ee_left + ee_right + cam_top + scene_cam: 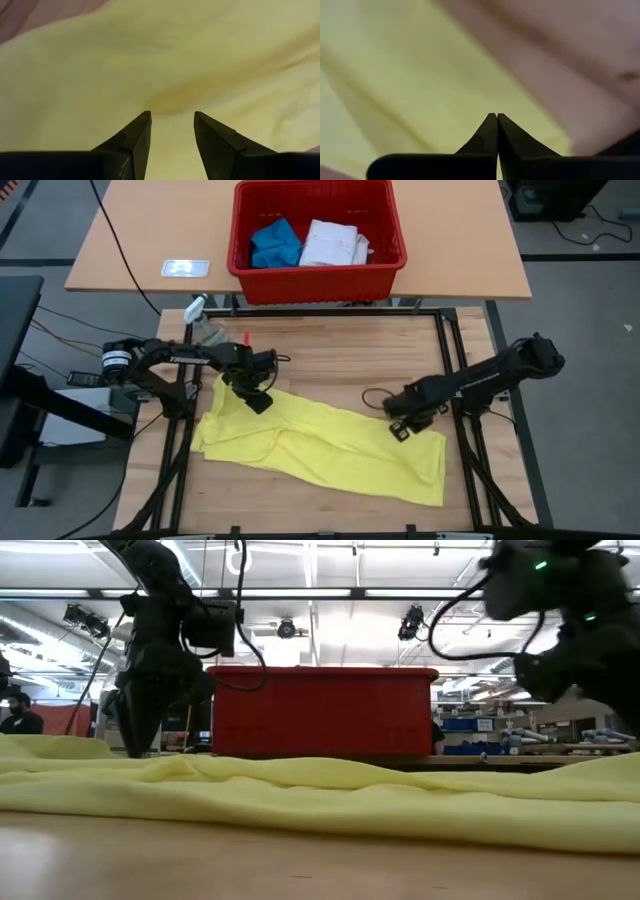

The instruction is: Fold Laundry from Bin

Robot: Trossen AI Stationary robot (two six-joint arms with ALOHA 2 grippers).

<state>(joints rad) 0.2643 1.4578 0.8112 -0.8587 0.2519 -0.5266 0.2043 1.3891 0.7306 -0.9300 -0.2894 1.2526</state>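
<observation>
right end effector (400, 427) is clenched, its fingers pressed together at the edge of the yellow t-shirt (320, 448); whether cloth is pinched between them i cannot tell. left end effector (258, 397) is released, fingers apart over the shirt's opposite end. between them the shirt lies rumpled and stretched long on the worktop (330, 350). beyond both, the red bin (317, 273) holds a blue piece (274, 244) and a white shirt (334, 243).

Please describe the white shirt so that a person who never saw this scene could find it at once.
Look at the far tan table, where a red bin stands. Two pieces of laundry lie inside it: the white shirt is the folded bundle toward the right arm's side, next to a blue piece. It is the only white cloth.
</observation>
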